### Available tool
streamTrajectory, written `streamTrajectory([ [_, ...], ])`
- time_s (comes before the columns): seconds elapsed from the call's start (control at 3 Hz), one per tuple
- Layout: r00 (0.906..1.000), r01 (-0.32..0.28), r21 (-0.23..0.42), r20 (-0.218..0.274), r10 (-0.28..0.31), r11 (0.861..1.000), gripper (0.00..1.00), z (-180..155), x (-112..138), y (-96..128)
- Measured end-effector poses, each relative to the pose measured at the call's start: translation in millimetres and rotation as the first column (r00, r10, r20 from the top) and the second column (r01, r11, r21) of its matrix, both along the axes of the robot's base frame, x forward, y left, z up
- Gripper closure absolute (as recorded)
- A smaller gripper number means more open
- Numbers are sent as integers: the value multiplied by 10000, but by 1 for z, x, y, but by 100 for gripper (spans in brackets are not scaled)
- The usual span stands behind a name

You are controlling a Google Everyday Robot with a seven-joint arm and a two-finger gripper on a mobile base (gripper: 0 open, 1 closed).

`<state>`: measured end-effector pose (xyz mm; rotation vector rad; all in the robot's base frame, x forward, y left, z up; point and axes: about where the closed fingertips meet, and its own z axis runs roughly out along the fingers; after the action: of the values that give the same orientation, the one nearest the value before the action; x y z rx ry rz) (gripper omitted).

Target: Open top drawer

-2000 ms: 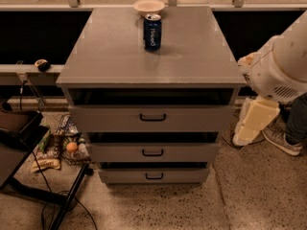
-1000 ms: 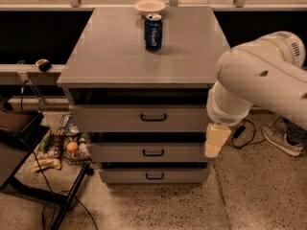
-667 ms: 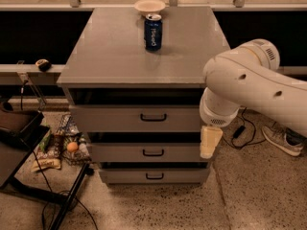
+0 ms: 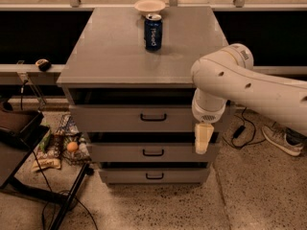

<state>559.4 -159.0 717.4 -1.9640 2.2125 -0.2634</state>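
Observation:
The grey cabinet [image 4: 144, 56] has three drawers, each with a small black handle. The top drawer [image 4: 110, 119] has the tallest front panel, and its handle [image 4: 153, 117] sits at the centre. A dark gap shows above its front, under the cabinet top. My gripper [image 4: 203, 139] hangs pointing down from the white arm [image 4: 240, 80]. It is in front of the right end of the drawers, at the height of the seam between the top and middle drawers. It is to the right of the top handle and apart from it.
A blue can [image 4: 153, 31] and a white bowl [image 4: 149, 5] stand at the back of the cabinet top. Snack packets and an orange ball [image 4: 72, 146] lie on the floor at the left, by a black stand [image 4: 29, 186]. A shoe [image 4: 280, 139] and cables lie at the right.
My arm has swung in from the right side to the cabinet's front right corner. The gripper has moved left, now in front of the drawers' right end. The drawers have not moved.

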Motion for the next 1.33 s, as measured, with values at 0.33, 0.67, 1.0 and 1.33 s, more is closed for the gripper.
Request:
streamTrajectory([
  [0.33, 9998, -132, 20, -148, 132, 9999, 0, -12, 18, 1],
  [0.67, 9995, -181, 122, -275, 184, 9998, 0, -24, 30, 4],
  [1.0, 9993, -147, 225, -336, 155, 9996, 19, -32, 34, 7],
  [1.33, 9994, -80, 464, -344, 96, 9989, 42, -35, 33, 9],
])
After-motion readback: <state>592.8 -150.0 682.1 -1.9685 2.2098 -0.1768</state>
